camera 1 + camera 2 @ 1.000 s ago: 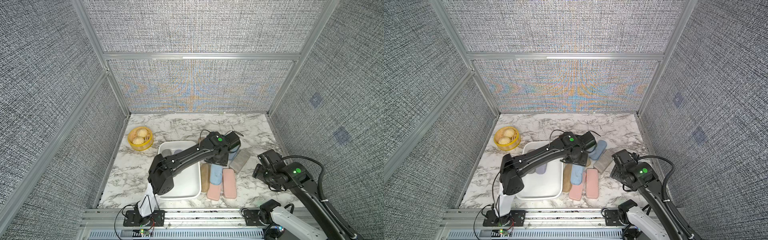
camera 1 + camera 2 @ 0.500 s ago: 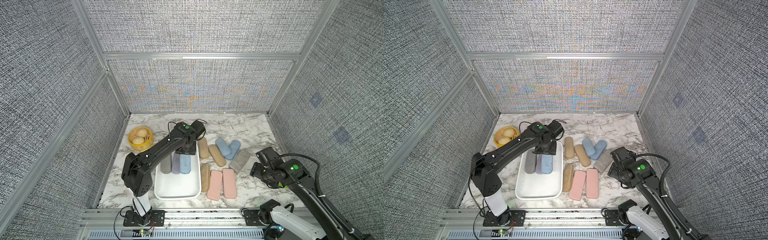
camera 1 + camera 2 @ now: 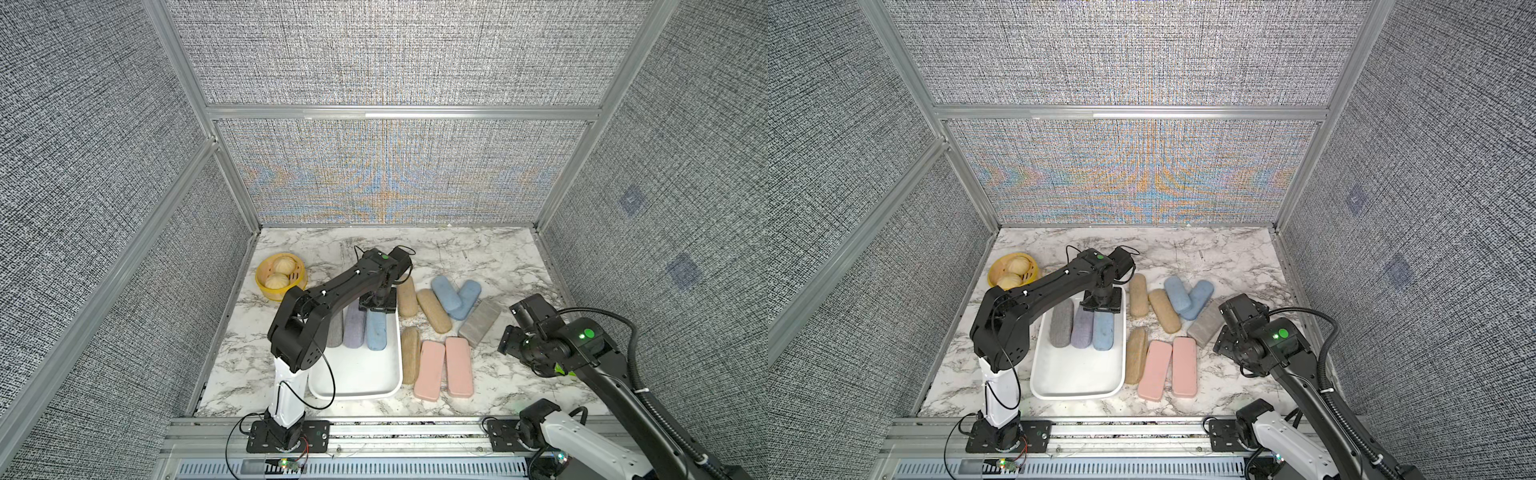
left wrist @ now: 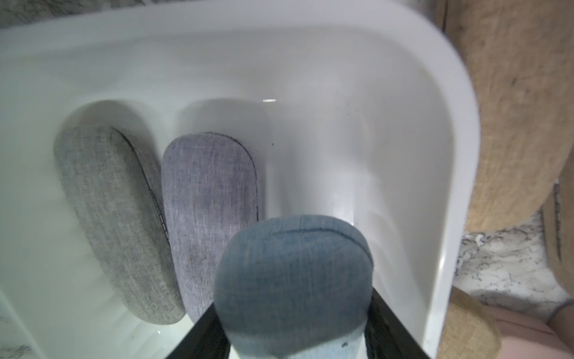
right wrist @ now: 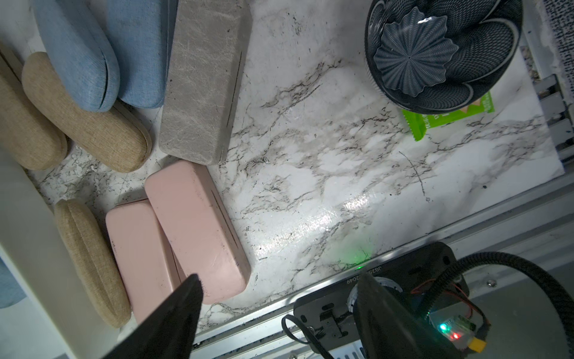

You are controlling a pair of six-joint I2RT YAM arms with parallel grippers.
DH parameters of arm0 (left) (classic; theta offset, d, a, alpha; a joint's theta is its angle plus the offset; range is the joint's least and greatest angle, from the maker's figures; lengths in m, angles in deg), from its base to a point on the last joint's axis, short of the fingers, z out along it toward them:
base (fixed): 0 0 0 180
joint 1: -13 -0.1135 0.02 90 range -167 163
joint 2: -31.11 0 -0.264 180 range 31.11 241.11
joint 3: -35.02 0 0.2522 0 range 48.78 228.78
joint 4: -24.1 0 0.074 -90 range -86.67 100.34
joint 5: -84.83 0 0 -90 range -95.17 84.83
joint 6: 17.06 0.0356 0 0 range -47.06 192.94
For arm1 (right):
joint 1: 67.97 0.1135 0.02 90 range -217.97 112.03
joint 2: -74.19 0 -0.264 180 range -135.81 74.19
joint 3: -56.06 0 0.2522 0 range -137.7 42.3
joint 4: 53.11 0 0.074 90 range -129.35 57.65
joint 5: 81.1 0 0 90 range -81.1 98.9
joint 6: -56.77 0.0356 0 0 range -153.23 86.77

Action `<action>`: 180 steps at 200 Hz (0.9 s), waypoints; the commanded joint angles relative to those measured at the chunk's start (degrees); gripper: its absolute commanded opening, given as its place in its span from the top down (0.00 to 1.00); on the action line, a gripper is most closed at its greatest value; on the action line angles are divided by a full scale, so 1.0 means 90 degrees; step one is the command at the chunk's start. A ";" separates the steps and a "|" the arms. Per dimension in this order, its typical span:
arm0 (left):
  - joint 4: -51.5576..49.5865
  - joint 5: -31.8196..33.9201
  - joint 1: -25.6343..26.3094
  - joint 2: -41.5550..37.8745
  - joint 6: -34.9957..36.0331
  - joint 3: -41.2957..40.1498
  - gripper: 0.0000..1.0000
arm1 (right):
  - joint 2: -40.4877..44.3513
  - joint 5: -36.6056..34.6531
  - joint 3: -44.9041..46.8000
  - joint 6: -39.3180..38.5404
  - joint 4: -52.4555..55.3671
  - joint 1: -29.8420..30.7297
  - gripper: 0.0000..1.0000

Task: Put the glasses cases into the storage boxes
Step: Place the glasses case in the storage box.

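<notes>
Marble tabletop [image 3: 478, 257] inside grey walls. Left hand [image 3: 378, 301] now over the white tray [image 3: 361, 374], lower centre, no longer above the loose cases [image 3: 434, 305]. Clamped on a blue case [image 3: 376, 332] in it, beside a grey case [image 3: 1061, 322] and a lilac one [image 3: 1082, 328]. Only needs releasing. Right hand [image 5: 278, 279] apart, idle; eight cases outside.

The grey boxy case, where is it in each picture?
Top view: grey boxy case, right of a blue case.
Top view: same place, right of that blue case.
Left wrist: not in it.
Right wrist: lying alongside that blue case.
Shared landmark: the white tray, showing in all four views.
</notes>
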 commanded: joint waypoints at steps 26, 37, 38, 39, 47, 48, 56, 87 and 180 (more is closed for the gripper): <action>0.0120 -0.0079 -0.0128 0.0536 0.0225 0.0292 0.44 | -0.0172 -0.0032 -0.0039 0.0020 -0.0009 0.0058 0.20; 0.0142 -0.0118 -0.0150 0.0604 0.0225 0.0295 0.44 | -0.0196 -0.0035 -0.0080 0.0029 -0.0023 0.0067 0.20; 0.0144 -0.0119 -0.0153 0.0615 0.0225 0.0295 0.44 | -0.0201 -0.0035 -0.0081 0.0029 -0.0024 0.0068 0.20; 0.0151 -0.0124 -0.0159 0.0620 0.0225 0.0295 0.44 | -0.0204 -0.0035 -0.0077 0.0029 -0.0028 0.0068 0.20; 0.0180 -0.0145 -0.0171 0.0644 0.0215 0.0294 0.44 | -0.0239 -0.0024 -0.0078 0.0021 -0.0024 0.0076 0.20; 0.0183 -0.0147 -0.0173 0.0645 0.0215 0.0294 0.44 | -0.0243 -0.0024 -0.0080 0.0020 -0.0024 0.0077 0.20; 0.0231 -0.0165 -0.0184 0.0671 0.0230 0.0285 0.44 | -0.0272 -0.0034 -0.0079 0.0012 -0.0040 0.0101 0.20; 0.0189 -0.0095 -0.0228 0.0836 0.0259 0.0372 0.35 | -0.0423 -0.0024 -0.0304 0.0037 -0.0144 0.0208 0.20; 0.0020 0.0168 -0.0243 0.0026 0.0410 0.0349 0.23 | -0.1673 -0.0044 -0.1428 -0.0853 -0.0899 0.1037 0.18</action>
